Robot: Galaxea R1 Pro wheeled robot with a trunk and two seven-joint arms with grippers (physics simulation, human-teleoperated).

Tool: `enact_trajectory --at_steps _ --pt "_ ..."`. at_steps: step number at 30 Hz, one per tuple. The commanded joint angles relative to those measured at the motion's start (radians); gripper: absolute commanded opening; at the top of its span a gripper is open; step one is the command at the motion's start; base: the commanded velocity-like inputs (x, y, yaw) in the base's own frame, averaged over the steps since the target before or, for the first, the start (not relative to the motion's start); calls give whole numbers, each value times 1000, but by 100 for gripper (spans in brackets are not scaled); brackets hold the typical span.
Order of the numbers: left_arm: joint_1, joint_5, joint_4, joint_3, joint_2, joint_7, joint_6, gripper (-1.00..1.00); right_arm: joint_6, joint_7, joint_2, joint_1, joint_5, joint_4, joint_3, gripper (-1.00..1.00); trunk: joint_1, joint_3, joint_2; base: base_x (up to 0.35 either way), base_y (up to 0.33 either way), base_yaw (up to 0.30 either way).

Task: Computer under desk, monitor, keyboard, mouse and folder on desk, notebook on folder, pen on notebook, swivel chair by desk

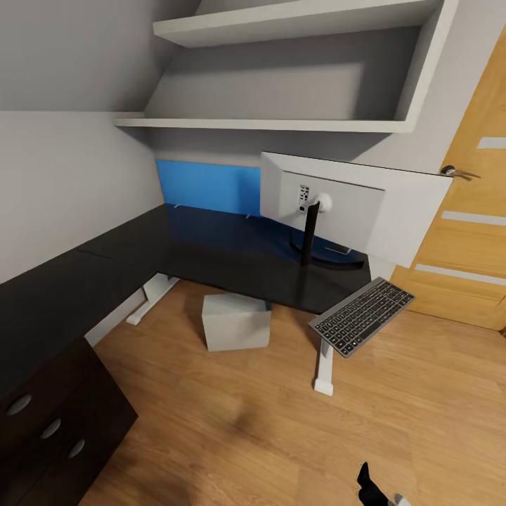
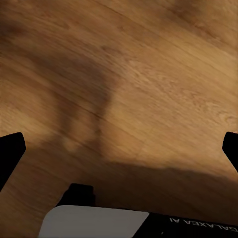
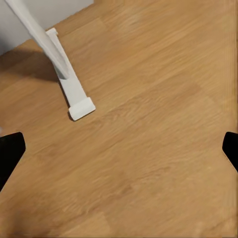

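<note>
keyboard hanging off the desk corner, both hands low and empty

from the head view i see the desk (image 1: 211, 246) with its black top and blue back panel, and the monitor (image 1: 351, 204) standing on it with its white back turned to me, its round base near the front edge. the keyboard (image 1: 362, 316) lies tilted at the desk's near right corner, and most of it seems to hang past the edge above the white desk foot (image 1: 325, 365). i can't tell how much of it rests on the top. the grey box (image 1: 235, 321) on the floor under the desk is, i judge, the computer.

i expect the keyboard to be light, stiff and thin, with a smooth frame that could slip. i'd take it across its short width near the middle so it doesn't tip, and lift it level. it looks ready to slide off if nudged.

my left hand (image 2: 119, 148) points at bare wood floor, fingertips wide apart with nothing between them. my right hand (image 3: 119, 148) is spread wide too, and empty, over the floor near the desk foot (image 3: 74, 96). the keyboard sits well above and ahead of both hands, nearer the right one.
</note>
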State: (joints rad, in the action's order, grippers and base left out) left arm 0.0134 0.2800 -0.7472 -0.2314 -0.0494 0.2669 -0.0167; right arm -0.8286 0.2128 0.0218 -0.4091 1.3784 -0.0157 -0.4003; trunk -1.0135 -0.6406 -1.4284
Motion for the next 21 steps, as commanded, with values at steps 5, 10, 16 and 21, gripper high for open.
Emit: enact_trajectory --at_steps 5,10,16,21 --pt "0 8 -1 -5 3 8 -2 100 5 6 3 -1 -5 -4 -15 100 0 -1 0 0 0 0" --pt "0 9 -1 -4 3 10 -6 100 3 6 27 1 -132 -5 -56 100 0 -1 0 0 0 0" --pt "0 15 -2 11 3 13 -10 100 6 0 30 2 -244 -7 -73 100 0 -1 0 0 0 0" --pt "0 16 -1 35 1 11 -5 100 5 -2 37 3 -268 -6 -80 100 0 -1 0 0 0 0"
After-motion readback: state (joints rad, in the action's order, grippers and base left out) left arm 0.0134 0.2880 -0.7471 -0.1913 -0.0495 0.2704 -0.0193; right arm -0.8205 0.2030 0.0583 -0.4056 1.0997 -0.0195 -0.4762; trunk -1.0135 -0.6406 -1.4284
